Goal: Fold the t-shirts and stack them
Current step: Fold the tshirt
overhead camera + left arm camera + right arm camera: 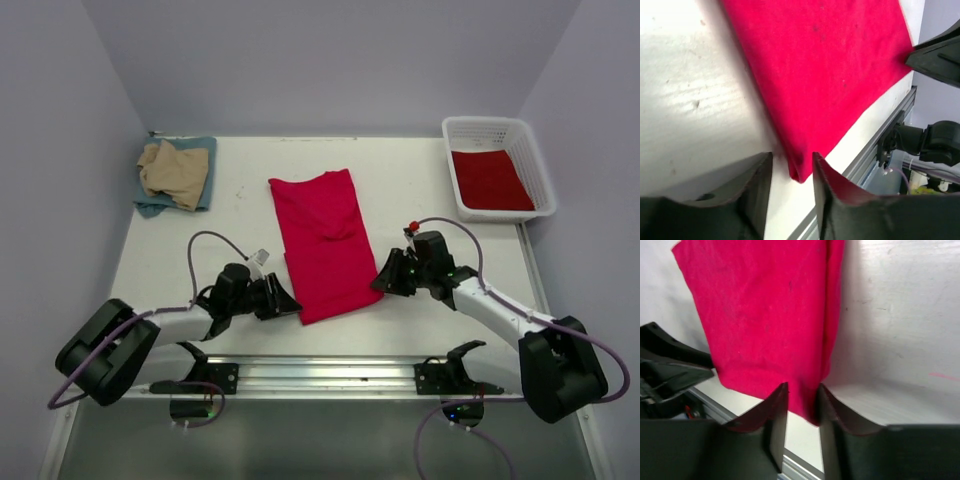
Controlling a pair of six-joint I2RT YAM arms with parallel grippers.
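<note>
Red t-shirt lies near table centre, folded to a long narrow strip. It runs from 12 to 6 o'clock, with the near end skewed slightly toward 5. There is a soft crease across its middle.

Near-left corner of the strip, at about 7 o'clock: left gripper is low over the table. In the left wrist view its fingers stand apart. The tip of the red corner lies between them and is not pinched; it is released.

Near-right corner, at about 5 o'clock: right gripper. In the right wrist view its fingers straddle the folded edge with a narrow gap. Cloth is still raised off the table in that gap and bare table shows below it. This gripper is also released and holds nothing.

Toward 10 o'clock, well apart from the strip: tan t-shirt, crumpled, resting on a blue-grey t-shirt at the back-left corner.

Toward 2 o'clock: white lattice basket at the back-right corner, with a second red t-shirt lying inside it.

White table carries faint scuffs. Metal rail runs along the near edge at 6 o'clock, with both arm bases on it.
</note>
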